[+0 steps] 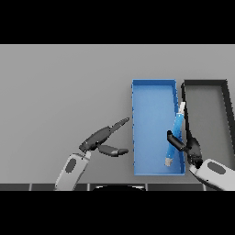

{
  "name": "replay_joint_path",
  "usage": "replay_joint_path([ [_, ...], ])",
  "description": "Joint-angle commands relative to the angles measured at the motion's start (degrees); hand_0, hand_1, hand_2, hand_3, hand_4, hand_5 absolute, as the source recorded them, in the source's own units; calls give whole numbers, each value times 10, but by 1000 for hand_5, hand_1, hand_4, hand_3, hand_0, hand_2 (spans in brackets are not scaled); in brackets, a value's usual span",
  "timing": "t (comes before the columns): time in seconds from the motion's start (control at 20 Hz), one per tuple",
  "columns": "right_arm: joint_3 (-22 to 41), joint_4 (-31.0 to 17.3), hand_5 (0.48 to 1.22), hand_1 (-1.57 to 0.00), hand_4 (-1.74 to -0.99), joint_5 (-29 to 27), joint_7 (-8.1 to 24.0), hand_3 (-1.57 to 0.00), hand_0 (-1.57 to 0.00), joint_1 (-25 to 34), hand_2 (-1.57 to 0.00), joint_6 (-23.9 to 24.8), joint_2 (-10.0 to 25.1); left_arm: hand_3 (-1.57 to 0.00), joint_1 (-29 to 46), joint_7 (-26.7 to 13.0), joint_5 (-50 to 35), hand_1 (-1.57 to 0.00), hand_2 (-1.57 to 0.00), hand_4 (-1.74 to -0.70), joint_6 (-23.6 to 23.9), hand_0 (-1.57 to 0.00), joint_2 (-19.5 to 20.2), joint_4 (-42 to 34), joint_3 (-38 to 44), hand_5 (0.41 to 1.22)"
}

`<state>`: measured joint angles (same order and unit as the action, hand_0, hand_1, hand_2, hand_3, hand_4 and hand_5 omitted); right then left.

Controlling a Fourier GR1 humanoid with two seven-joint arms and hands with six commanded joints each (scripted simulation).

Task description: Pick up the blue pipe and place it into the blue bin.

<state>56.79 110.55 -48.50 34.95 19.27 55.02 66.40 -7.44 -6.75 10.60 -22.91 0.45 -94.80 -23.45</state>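
Pipe (174, 134) leans inside blue bin (151, 87), touching right robot hand (189, 148).

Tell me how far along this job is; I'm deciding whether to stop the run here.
Done: the blue pipe is already over the blue bin, along its right wall. In hand: nothing; the right hand is open over the pipe near its lower half. Left: only drawing back; whether the pipe already rests on the bin floor cannot be told. The left hand sits open beside the bin.
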Motion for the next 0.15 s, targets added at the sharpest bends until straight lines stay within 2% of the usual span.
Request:
replay_joint_path([
  [0.0,5,-3,655,-5,-1022,0,0,-3,-6,5,-5,0,-1,1,1,0,0,1,1,-885,0,1,1,-3,0,431],
  [0.1,6,1,643,-5,-1022,-1,0,-3,-6,6,-5,0,0,1,4,-6,-5,1,1,-885,-3,1,2,-17,-2,431],
])
